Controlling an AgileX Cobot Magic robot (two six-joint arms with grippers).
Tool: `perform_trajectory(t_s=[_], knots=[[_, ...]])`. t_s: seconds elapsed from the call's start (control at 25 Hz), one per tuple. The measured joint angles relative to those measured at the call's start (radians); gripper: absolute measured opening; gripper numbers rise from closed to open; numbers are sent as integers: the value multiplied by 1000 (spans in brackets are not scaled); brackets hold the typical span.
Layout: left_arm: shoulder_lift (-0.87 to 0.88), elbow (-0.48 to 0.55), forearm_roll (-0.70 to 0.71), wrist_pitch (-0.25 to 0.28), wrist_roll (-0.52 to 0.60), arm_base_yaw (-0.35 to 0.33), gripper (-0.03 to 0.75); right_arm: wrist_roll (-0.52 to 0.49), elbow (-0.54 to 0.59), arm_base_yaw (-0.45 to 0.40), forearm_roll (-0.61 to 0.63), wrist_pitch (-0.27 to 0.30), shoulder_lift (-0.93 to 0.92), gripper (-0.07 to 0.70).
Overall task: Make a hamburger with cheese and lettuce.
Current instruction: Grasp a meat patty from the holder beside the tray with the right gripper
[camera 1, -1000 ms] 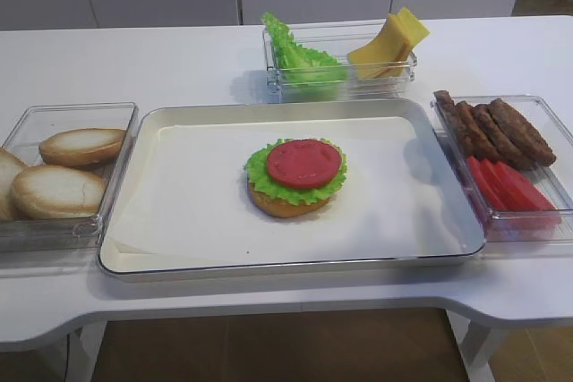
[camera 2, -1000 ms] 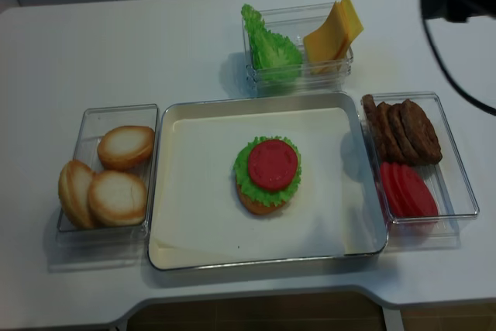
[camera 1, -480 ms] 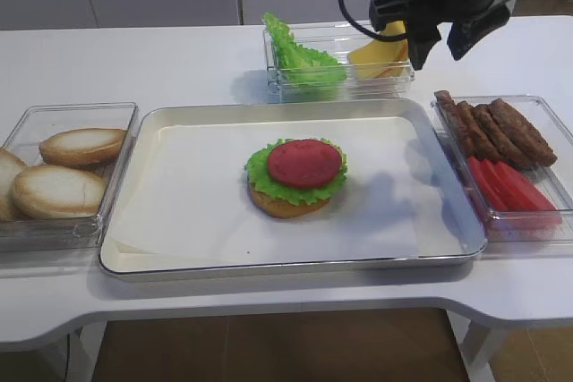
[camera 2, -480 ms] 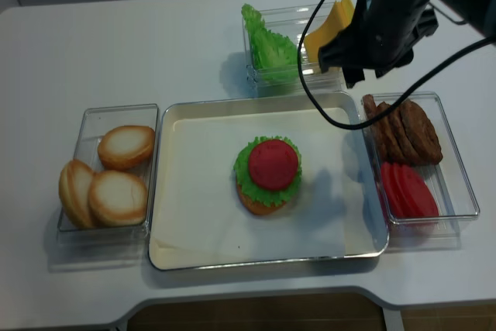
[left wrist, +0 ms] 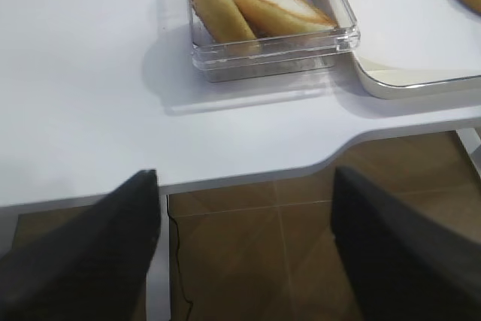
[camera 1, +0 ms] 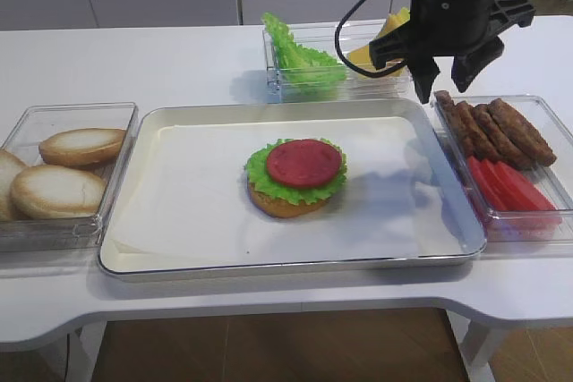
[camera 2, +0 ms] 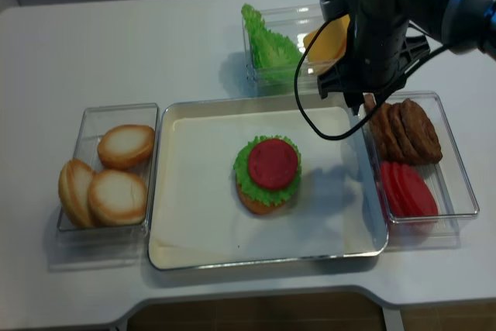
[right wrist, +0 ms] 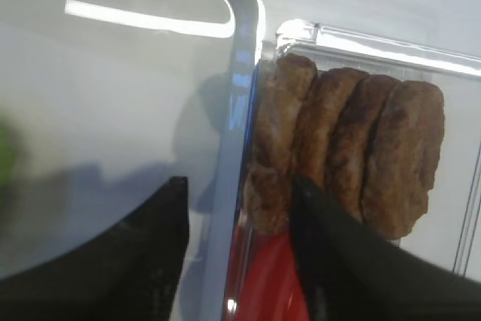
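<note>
The hamburger [camera 1: 295,176] sits mid-tray as a bun base, frilly green leaf and red tomato disc; it also shows in the realsense view [camera 2: 267,172]. The cheese [camera 1: 391,26] and the lettuce [camera 1: 300,58] stand in a clear box at the back. My right gripper [camera 1: 443,76] is open and empty, hovering over the tray's far right corner beside the brown patties [camera 1: 497,127]. In the right wrist view the right gripper [right wrist: 237,253] straddles the tray rim [right wrist: 233,148] and the patties [right wrist: 353,155]. My left gripper [left wrist: 244,253] is open and empty, off the table's front edge.
A clear box of pale bun halves [camera 1: 63,176] stands left of the steel tray [camera 1: 143,266]. The right box [camera 1: 546,221] holds patties and red tomato slices [camera 1: 510,187]. The right arm's cable [camera 1: 354,20] loops over the back box.
The right arm has come in from the upper right and dropped toward the patties box. The food has not moved.
</note>
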Motion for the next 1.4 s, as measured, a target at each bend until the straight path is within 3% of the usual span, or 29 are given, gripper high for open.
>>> perform_trajectory(t_s=[0.16, 0.88, 1.04, 1.24, 1.4], knots=[[0, 0, 0, 0, 0, 0, 528, 2, -2, 0, -42, 5, 25, 398], [0, 0, 0, 0, 0, 0, 528, 2, -2, 0, -85, 5, 112, 361], [0, 0, 0, 0, 0, 0, 528, 2, -2, 0, -94, 3, 116, 289], [0, 0, 0, 0, 0, 0, 528, 2, -2, 0, -108, 4, 116, 145], [0, 0, 0, 0, 0, 0, 528, -9, -2, 0, -109, 6, 116, 126]])
